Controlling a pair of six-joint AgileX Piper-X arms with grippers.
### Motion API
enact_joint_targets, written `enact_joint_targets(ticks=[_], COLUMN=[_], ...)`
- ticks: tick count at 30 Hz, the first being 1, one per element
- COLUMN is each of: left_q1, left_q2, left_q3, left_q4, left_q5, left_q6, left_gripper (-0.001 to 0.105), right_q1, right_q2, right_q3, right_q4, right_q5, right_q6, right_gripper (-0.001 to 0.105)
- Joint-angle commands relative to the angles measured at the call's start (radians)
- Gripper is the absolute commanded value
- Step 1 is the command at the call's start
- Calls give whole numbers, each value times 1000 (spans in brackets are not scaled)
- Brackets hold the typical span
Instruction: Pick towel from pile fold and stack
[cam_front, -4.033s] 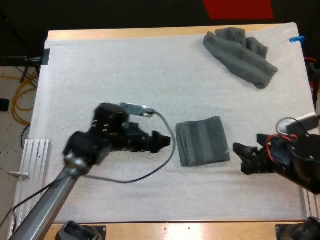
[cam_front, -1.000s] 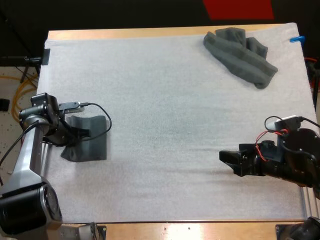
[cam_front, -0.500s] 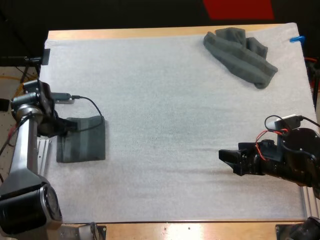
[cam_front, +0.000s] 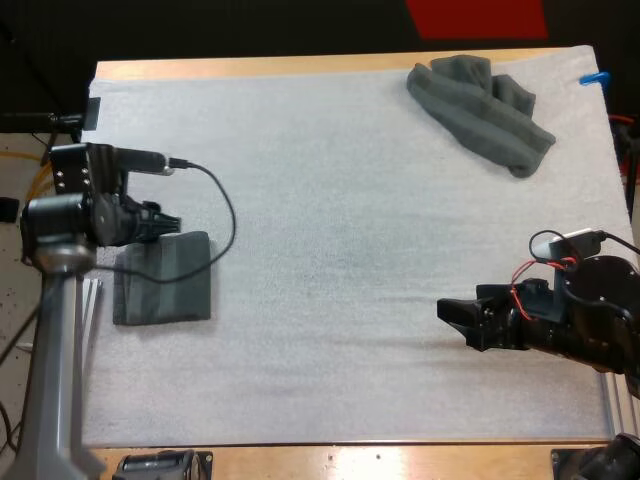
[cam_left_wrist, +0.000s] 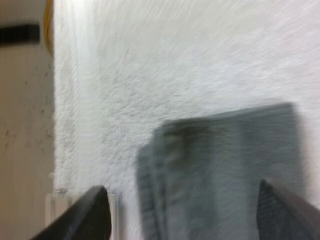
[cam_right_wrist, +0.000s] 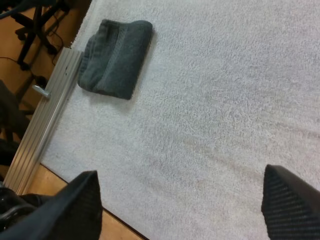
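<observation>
A folded dark grey-green towel (cam_front: 165, 277) lies flat near the mat's left edge, and the right wrist view shows it (cam_right_wrist: 117, 55) beside the metal rail. My left gripper (cam_front: 166, 224) hovers just beyond the towel's far edge. In the left wrist view it (cam_left_wrist: 181, 190) is open, its fingers (cam_left_wrist: 97, 210) wide apart above the folded towel (cam_left_wrist: 225, 165) and clear of it. A crumpled towel (cam_front: 482, 100) sits at the far right. My right gripper (cam_front: 447, 315) hangs high at the right, open (cam_right_wrist: 180, 175) over bare mat.
An aluminium rail (cam_right_wrist: 45, 115) runs along the table's left side, right beside the folded towel. The white mat (cam_front: 330, 230) stretches bare between the two towels. Chair legs (cam_right_wrist: 35, 20) stand on the floor past the rail.
The folded towel went from the mat's middle to its left edge. My left gripper let go of it, and has lifted and moved slightly away. My right gripper shifted left, then stayed.
</observation>
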Motion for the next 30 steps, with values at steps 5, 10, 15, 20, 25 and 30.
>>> enact_joint_targets(ticks=[5,10,15,20,25,30], left_q1=[-128,-301,-423,-448,-385,-301], left_q2=[-132,-222,-243,-243,-243,-257], left_q3=[-8,-6,-4,-4,-4,-4], left_q4=[-1,7,7,-16,-62,-39], left_q5=[25,25,15,-5,-15,-4], left_q6=[-69,-163,-163,-158,-89,-73], left_gripper=[60,60,60,60,59,59], right_q1=[-1,-4,-15,-113,-299,-490], right_q2=[-2,22,103,198,244,237], right_q3=[-7,-7,-7,-7,-7,-7], right_q4=[-36,-50,-56,-87,-126,-78], right_q5=[-6,-1,79,85,85,85], right_q6=[-17,-73,-124,-220,-300,-403], right_gripper=[66,66,66,66,66,66])
